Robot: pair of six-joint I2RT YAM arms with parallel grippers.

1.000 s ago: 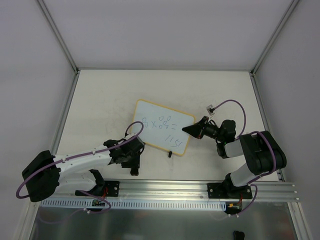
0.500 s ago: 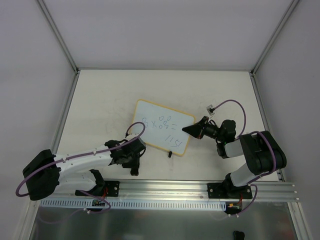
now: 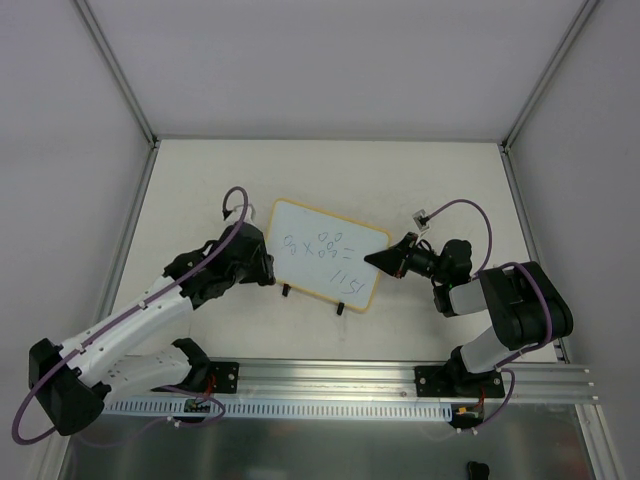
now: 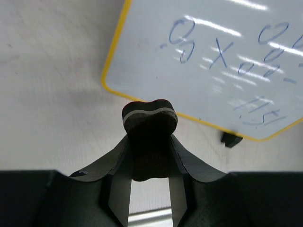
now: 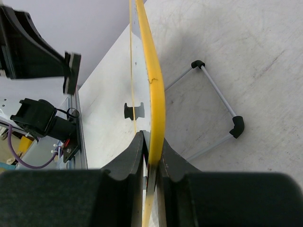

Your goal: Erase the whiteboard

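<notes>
A pale, scuffed table point(image 3: 190, 180) has white panels point(image 3: 330, 70) standing along its far, left and right edges. An aluminium rail point(image 3: 340, 378) runs along the near edge.

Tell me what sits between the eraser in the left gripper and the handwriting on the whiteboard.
Left wrist view: only the whiteboard's yellow frame and a strip of blank board lie between eraser and handwriting.
</notes>
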